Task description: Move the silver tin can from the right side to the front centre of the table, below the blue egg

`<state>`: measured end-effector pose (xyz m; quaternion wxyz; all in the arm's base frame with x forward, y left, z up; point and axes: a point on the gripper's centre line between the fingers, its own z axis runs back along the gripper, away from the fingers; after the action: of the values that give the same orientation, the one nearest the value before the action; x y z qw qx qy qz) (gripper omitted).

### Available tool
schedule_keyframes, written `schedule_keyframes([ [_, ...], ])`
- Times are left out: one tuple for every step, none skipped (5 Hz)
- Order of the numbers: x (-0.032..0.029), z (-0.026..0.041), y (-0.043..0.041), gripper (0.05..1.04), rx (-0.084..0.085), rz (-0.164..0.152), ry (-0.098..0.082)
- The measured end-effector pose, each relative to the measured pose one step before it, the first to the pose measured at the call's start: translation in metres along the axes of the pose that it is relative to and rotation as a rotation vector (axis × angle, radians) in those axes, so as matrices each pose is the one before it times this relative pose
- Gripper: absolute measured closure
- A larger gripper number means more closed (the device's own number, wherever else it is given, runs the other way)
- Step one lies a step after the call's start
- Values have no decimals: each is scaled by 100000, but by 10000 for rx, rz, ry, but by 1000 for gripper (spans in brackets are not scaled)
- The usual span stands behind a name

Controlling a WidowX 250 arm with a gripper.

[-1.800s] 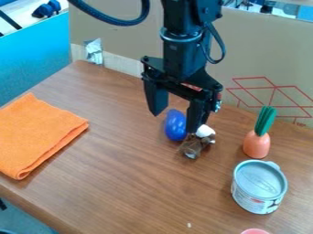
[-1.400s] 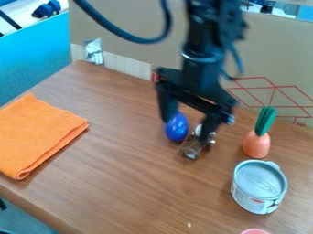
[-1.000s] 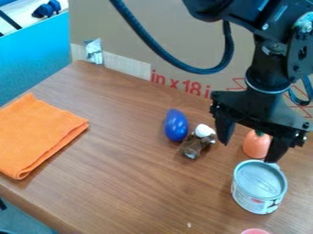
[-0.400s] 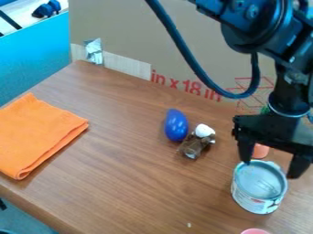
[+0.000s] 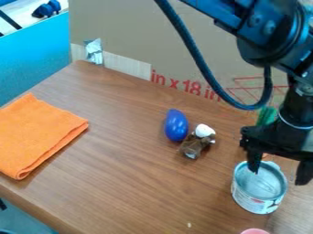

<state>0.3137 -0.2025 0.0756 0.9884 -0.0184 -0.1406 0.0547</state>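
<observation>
Camera view, gripper [image 5: 277, 178] over can [image 5: 256, 202], spread fingers [image 5: 254, 160] downward

Cardboard [image 5: 128, 34]: red print reads "in x 18 in", in one row along the lower part. Can [image 5: 249, 200]: label has small print on its side, too small to read.

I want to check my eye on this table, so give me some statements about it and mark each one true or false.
1. The gripper hangs by the can with its fingers apart. True.
2. The can is tipped on its side. False: it stands upright.
3. The blue egg-shaped object lies beside a small brown-and-white object. True.
4. The orange cloth is balled up. False: it lies folded flat.
5. The green top of an orange object shows behind the gripper. True.
</observation>
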Motion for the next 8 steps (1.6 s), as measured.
schedule_keyframes([
  [-102,-921,-123,77,1098,1547,-1128],
  [-637,-240,-759,77,149,658,-207],
  [216,-308,-243,77,121,220,98],
  [-129,-140,55,77,-83,243,306],
  [513,-372,695,78,110,80,259],
  [383,-577,1536,78,286,10,292],
  [-514,-234,2200,78,372,292,410],
  [-1316,21,2157,78,191,55,429],
])
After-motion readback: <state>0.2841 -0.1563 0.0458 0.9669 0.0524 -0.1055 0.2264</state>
